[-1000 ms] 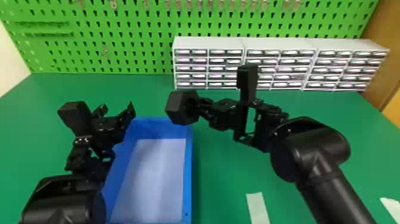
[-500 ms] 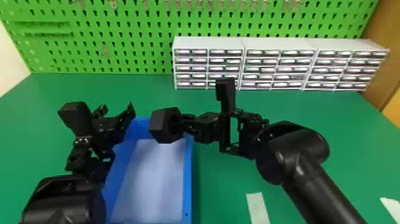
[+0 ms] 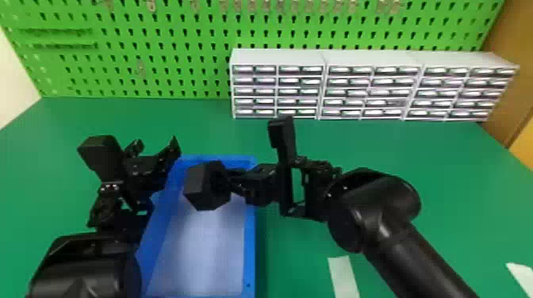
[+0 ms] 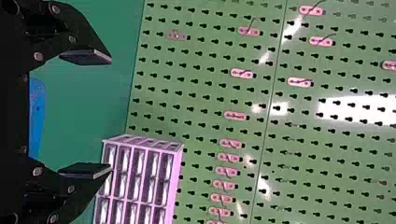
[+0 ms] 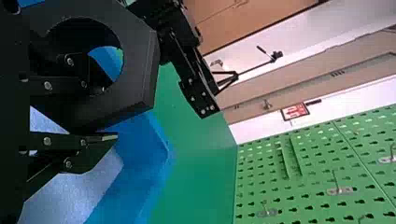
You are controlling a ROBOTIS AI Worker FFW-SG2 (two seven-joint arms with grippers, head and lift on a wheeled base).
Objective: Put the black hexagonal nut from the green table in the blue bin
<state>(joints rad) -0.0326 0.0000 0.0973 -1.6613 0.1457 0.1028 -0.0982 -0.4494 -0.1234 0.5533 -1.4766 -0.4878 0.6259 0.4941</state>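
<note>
The right jaws gripped the black hexagonal nut [image 3: 198,185] by its ring wall, above the blue bin [image 3: 249,253]; the left jaws stood open. Likely rigid and fairly light, its smooth flats might slip; that wall suited pinching.

- One nut [image 3: 198,183], one bin [image 3: 249,257] and one table [image 3: 452,158] are shown.
- Three drawer cabinets [image 3: 277,58] are seen.
- Two arms [image 3: 380,210] and two pale strips [image 3: 343,277] are shown.
- One pegboard [image 3: 191,32] is seen.
</note>
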